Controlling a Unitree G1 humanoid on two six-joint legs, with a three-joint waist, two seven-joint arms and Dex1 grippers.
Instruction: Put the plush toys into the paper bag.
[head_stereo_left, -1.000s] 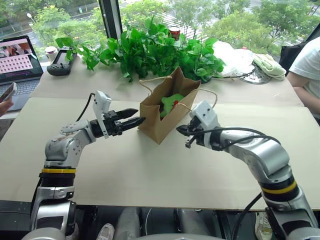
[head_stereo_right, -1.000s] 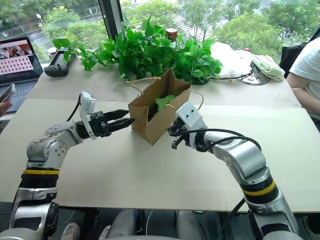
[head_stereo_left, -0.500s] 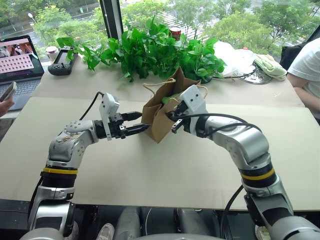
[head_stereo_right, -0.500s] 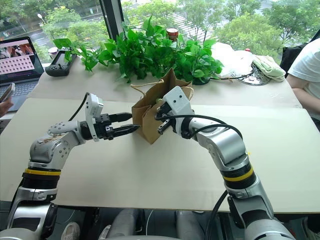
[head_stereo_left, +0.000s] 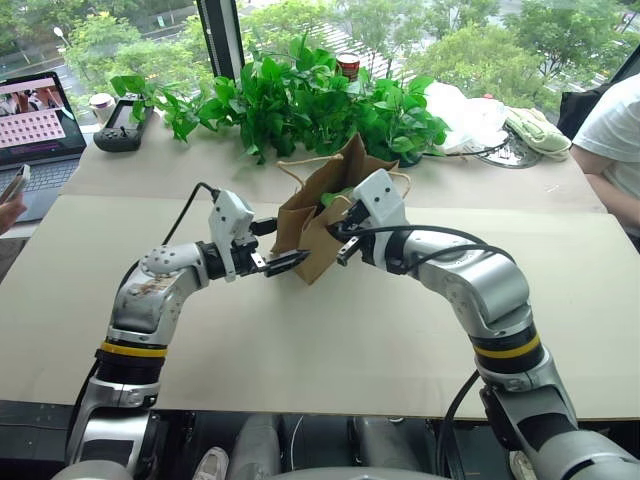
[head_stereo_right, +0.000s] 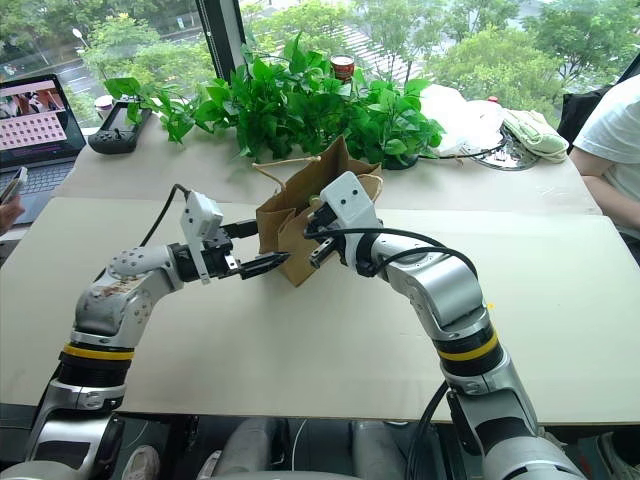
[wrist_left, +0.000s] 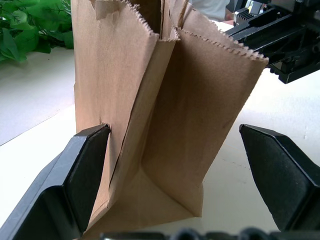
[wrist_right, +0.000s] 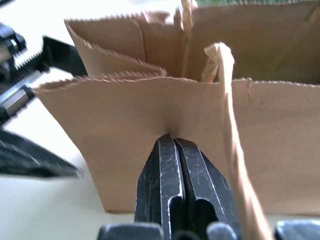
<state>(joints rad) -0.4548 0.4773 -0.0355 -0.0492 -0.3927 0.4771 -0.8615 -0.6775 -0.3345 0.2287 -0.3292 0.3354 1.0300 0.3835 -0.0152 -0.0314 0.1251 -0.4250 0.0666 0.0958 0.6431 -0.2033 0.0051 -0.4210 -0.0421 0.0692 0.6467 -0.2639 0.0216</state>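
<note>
The brown paper bag (head_stereo_left: 322, 218) stands mid-table in front of the plants, its mouth pressed narrow. A sliver of green plush toy (head_stereo_left: 331, 198) shows in the mouth; the rest of the plush toys is hidden inside. My left gripper (head_stereo_left: 290, 242) is open and straddles the bag's near folded side; in the left wrist view the bag (wrist_left: 165, 100) fills the gap between the fingers (wrist_left: 85, 175). My right gripper (wrist_right: 175, 150) is shut with nothing between its fingers, and its tips press against the bag's wall (wrist_right: 125, 125) just below the rim, beside a cord handle (wrist_right: 225, 100).
Leafy plants (head_stereo_left: 300, 100) line the back of the table behind the bag. A laptop (head_stereo_left: 35, 120) and a black controller (head_stereo_left: 122, 130) sit back left, a white plastic bag (head_stereo_left: 465, 115) back right. A person (head_stereo_left: 615, 130) sits at the right edge.
My left gripper opened wide and slid right until it straddled the bag's side. My right gripper swung left onto the bag's wall. The bag's mouth narrowed, hiding most of the green toy.
</note>
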